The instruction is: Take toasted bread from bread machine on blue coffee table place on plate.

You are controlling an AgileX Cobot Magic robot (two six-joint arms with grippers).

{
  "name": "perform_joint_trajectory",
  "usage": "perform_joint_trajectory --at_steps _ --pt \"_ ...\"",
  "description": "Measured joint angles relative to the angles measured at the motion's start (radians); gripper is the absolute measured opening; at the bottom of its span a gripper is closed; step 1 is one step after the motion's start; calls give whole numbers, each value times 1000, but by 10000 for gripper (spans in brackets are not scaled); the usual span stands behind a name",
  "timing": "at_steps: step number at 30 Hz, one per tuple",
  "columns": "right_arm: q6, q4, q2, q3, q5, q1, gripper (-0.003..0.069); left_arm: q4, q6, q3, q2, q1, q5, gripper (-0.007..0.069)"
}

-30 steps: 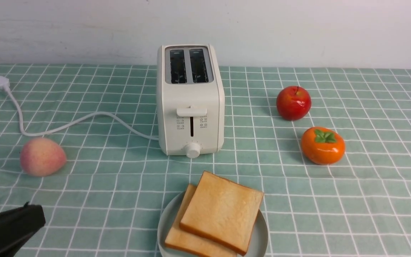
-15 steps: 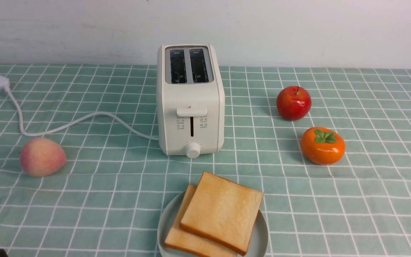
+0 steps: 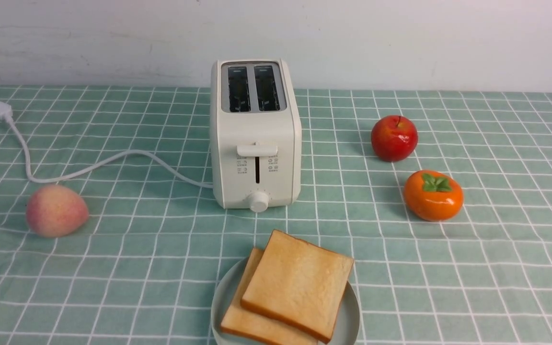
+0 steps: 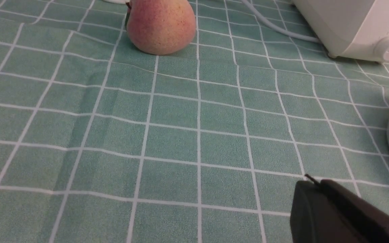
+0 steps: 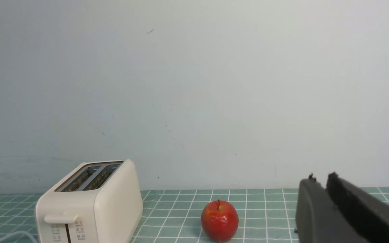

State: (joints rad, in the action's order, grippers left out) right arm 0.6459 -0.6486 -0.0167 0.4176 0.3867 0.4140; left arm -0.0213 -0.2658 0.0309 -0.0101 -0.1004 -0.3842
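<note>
Two square golden-tan toast slices (image 3: 291, 292) w/ darker crusts, overlapping on round pale blue-green plate (image 3: 350, 321), just in front of cream two-slot toaster (image 3: 256, 136). Left gripper (image 4: 311, 189) gone from front view vs earlier. Left, right gripper (image 5: 320, 180) jaws pressed together, holding nothing.

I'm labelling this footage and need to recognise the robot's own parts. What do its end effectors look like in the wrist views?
Only the tips show. The left end effector is matte black plastic, a flat, blunt-ended slab with a tiny pointed nub at its top corner. The right end effector is two flat dark grey-black fingers side by side, each with a small nub at the tip. No cables, markings or labels show. Neither arm appears in the front view.
</note>
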Motion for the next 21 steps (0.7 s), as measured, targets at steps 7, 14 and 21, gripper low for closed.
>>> perform_joint_trajectory --at_steps 7,14,21 --pt "0 0 0 0 0 0 59 1 -2 0 0 0 0 -3" --pt "0 0 0 0 0 0 70 2 -2 0 0 0 -1 0" --pt "-3 36 0 0 -15 0 82 2 -2 0 0 0 -2 0"
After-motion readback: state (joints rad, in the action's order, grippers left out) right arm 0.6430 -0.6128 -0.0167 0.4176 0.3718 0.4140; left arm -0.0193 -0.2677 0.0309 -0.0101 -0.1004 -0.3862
